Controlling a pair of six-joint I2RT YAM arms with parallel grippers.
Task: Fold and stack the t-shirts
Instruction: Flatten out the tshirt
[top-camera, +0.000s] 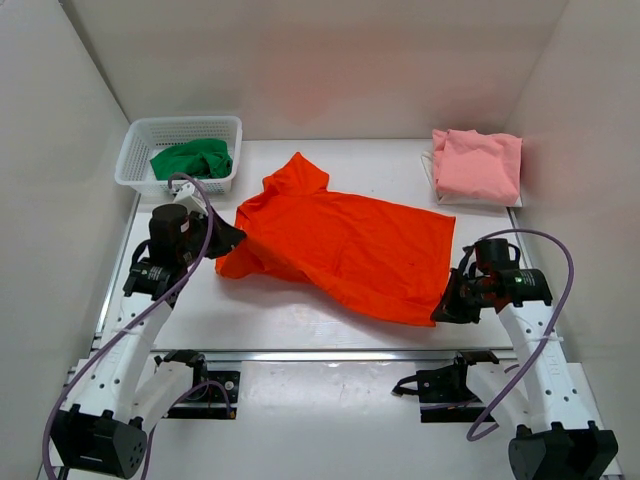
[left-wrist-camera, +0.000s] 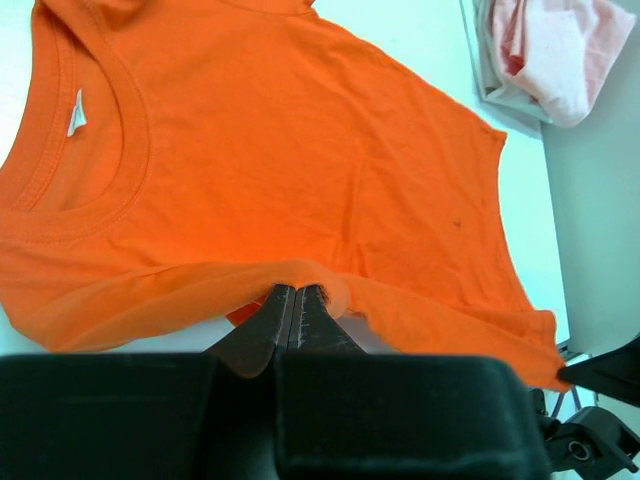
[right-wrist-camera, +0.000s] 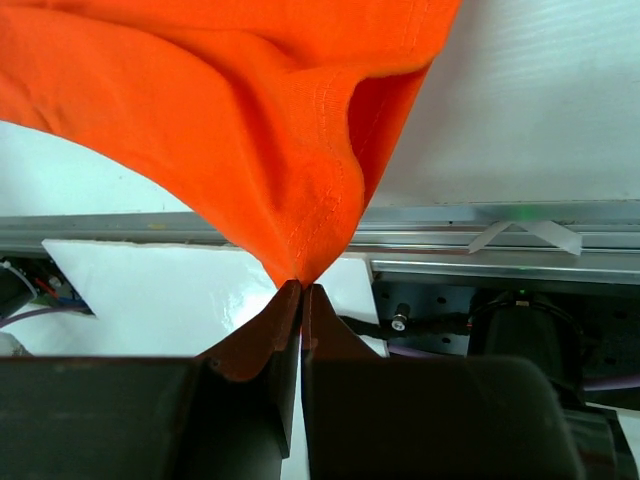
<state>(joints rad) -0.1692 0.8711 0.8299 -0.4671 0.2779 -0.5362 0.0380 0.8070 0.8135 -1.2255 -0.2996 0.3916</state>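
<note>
While the orange-red t-shirt (top-camera: 350, 245) lies spread across the middle of the white desk (top-camera: 260, 315), both arms grip it. The left pincer (left-wrist-camera: 298, 300), at the shirt's 9 o'clock, is clamped on a fold of cloth near the collar. The right pincer (right-wrist-camera: 300, 295), at 4 o'clock, is clamped on a hem corner drawn to a point. A pale pink t-shirt (top-camera: 478, 165), apparently folded, sits at the desk's 2 o'clock. A green t-shirt (top-camera: 192, 158) lies bunched in a white mesh basket (top-camera: 135, 155) at 10 o'clock.

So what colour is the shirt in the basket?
The shirt is green, clearest in the top external view.
</note>
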